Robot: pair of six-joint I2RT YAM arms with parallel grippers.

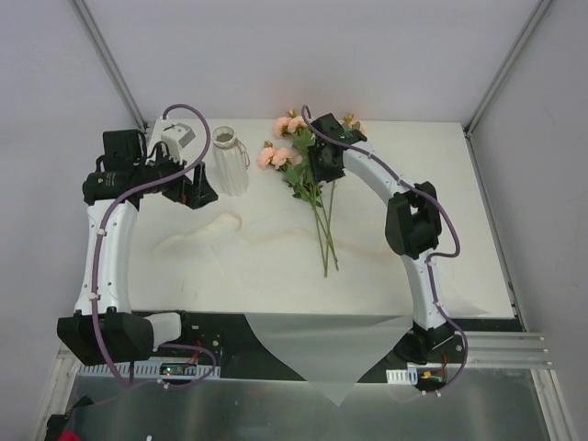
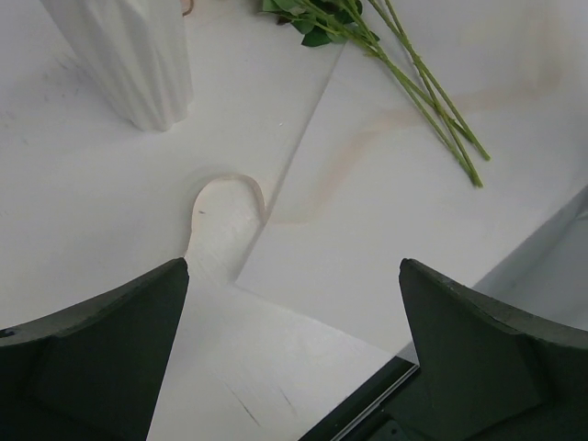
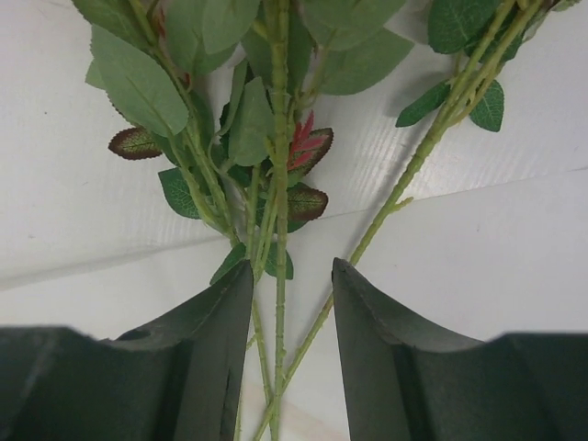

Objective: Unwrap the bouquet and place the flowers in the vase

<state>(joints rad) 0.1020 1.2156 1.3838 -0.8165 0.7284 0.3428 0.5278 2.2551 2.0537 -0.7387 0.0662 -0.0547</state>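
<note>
The flowers (image 1: 312,188) lie loose on the table, out of their wrapping: peach-pink blooms toward the back, green stems (image 2: 432,101) pointing to the front. My right gripper (image 1: 322,173) hangs low over the leafy part. Its jaws stand open, and in the right wrist view three thin stems (image 3: 278,230) run through the gap of the right gripper (image 3: 292,268), untouched by either jaw. The white ribbed vase (image 1: 230,163) stands upright left of the blooms. My left gripper (image 1: 200,193) is wide open and empty, just left of the vase (image 2: 129,55).
A cream ribbon (image 1: 220,225) curls on the table in front of the vase; its loop (image 2: 225,207) shows in the left wrist view. The white wrapping sheet (image 1: 331,358) lies flat under the stems and hangs over the near table edge.
</note>
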